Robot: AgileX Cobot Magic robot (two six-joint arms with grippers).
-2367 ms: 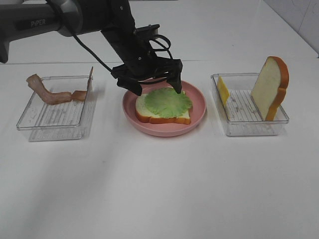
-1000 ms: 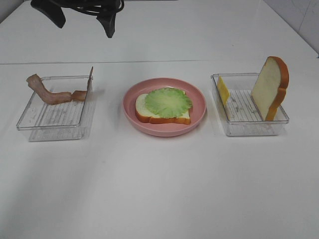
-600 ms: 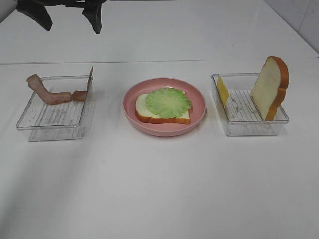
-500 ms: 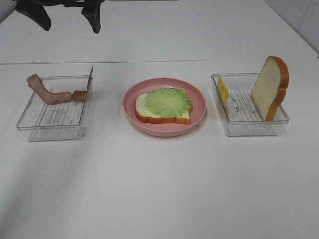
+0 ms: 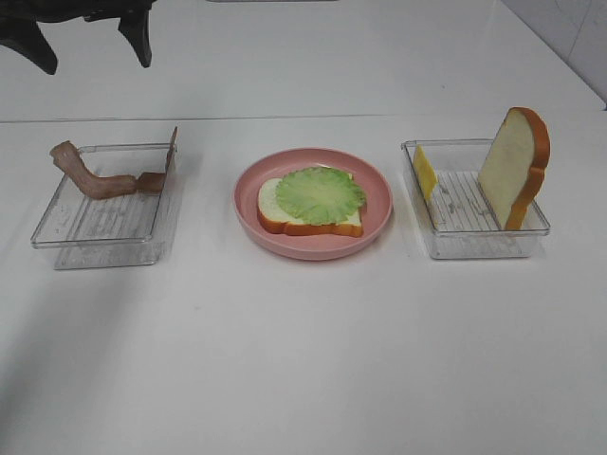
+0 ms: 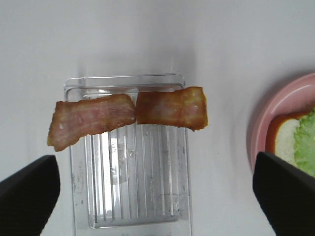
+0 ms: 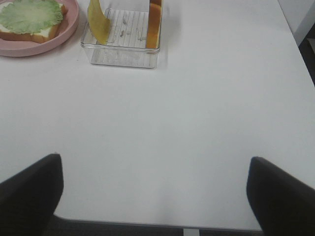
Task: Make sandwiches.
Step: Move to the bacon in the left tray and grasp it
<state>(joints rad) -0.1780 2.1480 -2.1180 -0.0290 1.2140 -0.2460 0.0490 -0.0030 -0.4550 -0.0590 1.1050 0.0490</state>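
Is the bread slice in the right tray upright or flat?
Upright: the bread slice stands on edge in the clear tray.

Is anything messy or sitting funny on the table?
Yes. The bacon strips rest across the rim of the left tray instead of lying flat inside. In the right tray, the bread slice stands on edge and the cheese leans on the wall. Nothing is spilled.

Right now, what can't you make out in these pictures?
- High view: the top edge cuts off the left gripper above its fingertips.
- High view: the right gripper is out of frame; its wrist view shows only finger ends.
- Right wrist view: the top edge cuts off the upright bread slice.
- High view: the lettuce hides most of the flat bread slice.
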